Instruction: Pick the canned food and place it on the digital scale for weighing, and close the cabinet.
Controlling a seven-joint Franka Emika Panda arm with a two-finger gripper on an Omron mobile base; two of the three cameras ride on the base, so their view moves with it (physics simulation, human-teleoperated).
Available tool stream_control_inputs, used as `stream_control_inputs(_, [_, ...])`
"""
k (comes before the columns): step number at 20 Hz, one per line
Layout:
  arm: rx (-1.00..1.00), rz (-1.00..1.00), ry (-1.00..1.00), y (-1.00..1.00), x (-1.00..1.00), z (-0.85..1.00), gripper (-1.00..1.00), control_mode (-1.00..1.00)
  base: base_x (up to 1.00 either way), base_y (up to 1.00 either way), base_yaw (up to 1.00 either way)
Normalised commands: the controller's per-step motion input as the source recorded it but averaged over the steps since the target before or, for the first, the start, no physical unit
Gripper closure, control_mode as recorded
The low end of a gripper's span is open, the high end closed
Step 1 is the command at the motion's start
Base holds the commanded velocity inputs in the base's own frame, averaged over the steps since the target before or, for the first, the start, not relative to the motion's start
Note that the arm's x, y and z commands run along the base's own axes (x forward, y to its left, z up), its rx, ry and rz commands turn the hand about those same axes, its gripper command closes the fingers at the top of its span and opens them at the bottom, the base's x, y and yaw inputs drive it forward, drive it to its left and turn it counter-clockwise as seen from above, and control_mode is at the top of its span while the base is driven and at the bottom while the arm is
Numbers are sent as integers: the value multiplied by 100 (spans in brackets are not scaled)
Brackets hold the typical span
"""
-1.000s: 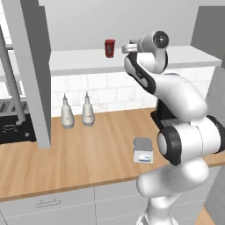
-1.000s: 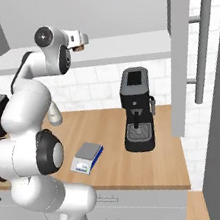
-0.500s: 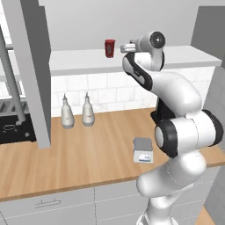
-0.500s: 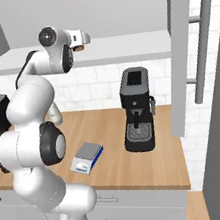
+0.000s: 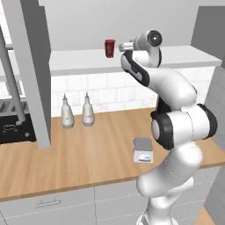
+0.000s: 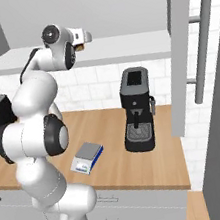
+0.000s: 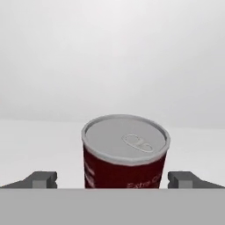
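The canned food [image 5: 110, 48] is a dark-red can with a grey pull-tab top. It stands upright on the white shelf [image 5: 79, 59] inside the open cabinet [image 5: 27, 66]. My gripper [image 5: 122, 46] is raised to shelf height just right of the can. In the hand view the can [image 7: 125, 151] sits close ahead between the two fingertips [image 7: 42, 179], which stand wide open and do not touch it. The digital scale [image 5: 143, 149] lies bare on the wooden counter below, also seen as the scale [image 6: 87, 157] beside the arm. The gripper [image 6: 86, 37] points along the shelf.
Two pale bottles [image 5: 67, 115] stand at the back of the counter, with a dark toaster [image 5: 13, 127] further left. A black coffee machine [image 6: 137, 110] stands right of the scale. The open cabinet doors hang at both sides with long bar handles [image 6: 200, 46].
The hand has moved a little closer to the can along the shelf, and the arm's lower joints have shifted. The jaws stay wide open. The can has not moved.
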Motion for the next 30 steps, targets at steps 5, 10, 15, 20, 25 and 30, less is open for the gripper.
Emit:
stream_control_inputs(5, [0,0,7,0,19,0,-100,-100,0,0,0])
stream_control_inputs(10, [0,0,8,0,26,0,100,-100,0,0,0])
stream_control_inputs(15, [0,0,4,-2,20,0,100,-100,0,0,0])
stream_control_inputs(20, [1,0,-2,-3,-18,0,100,-100,0,0,0])
stream_control_inputs(25, [4,0,-13,0,-71,0,100,-100,0,0,0])
stream_control_inputs(30, [8,0,-11,0,-98,0,100,-100,0,0,0])
